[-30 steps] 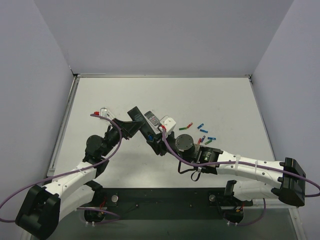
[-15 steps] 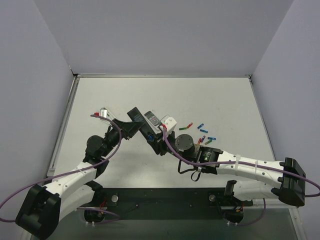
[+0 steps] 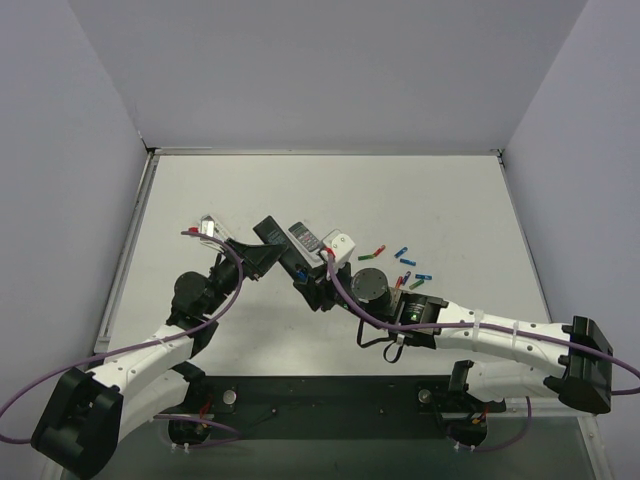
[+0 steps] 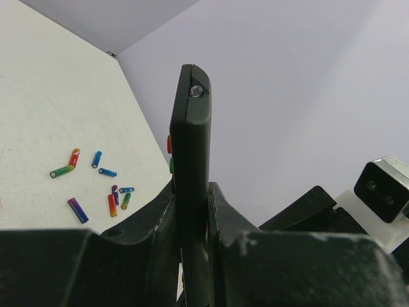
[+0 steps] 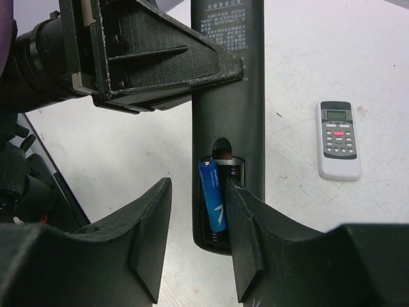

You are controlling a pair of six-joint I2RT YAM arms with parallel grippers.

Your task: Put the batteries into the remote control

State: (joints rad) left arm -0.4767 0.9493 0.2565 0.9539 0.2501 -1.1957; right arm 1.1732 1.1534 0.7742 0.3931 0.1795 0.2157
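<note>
My left gripper is shut on the long black remote control and holds it edge-on above the table. In the right wrist view the remote shows its back with the battery bay open. A blue battery lies slightly askew in the bay's left slot. My right gripper is open and holds nothing. It straddles the remote's lower end, with its right finger over the right slot. Several loose batteries lie on the table.
A short white remote lies flat on the table to the right of the black one. The table is walled at the back and on both sides. The right wrist camera housing shows close by in the left wrist view.
Almost nothing. Both arms stay at the remote, and the right arm has shifted very slightly.
</note>
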